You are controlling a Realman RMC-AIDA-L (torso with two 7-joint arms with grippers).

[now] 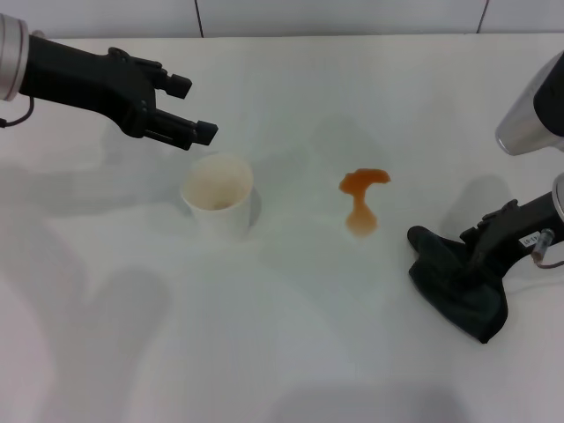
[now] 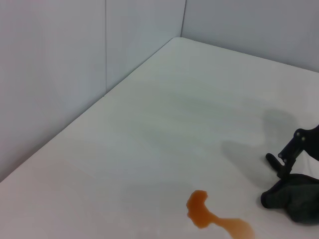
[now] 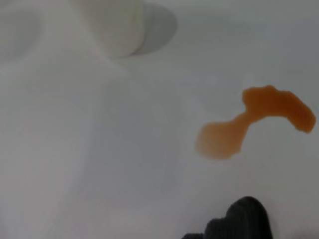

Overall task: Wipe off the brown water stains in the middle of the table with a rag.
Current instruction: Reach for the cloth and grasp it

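The brown water stains (image 1: pixel 359 199) lie as an orange-brown puddle near the middle of the white table (image 1: pixel 291 352); they also show in the left wrist view (image 2: pixel 213 217) and the right wrist view (image 3: pixel 255 120). The dark rag (image 1: pixel 456 284) rests on the table to the right of the stains, a short gap away. My right gripper (image 1: pixel 487 251) is down on the rag's right side, still open, its fingertips buried in the folds. The rag (image 2: pixel 297 197) and right gripper (image 2: pixel 283 164) also appear in the left wrist view. My left gripper (image 1: pixel 196 107) hovers open at the back left.
A white paper cup (image 1: pixel 218 194) stands upright left of the stains, just below the left gripper, and shows in the right wrist view (image 3: pixel 115 26). Walls border the table's far edge (image 2: pixel 104 55).
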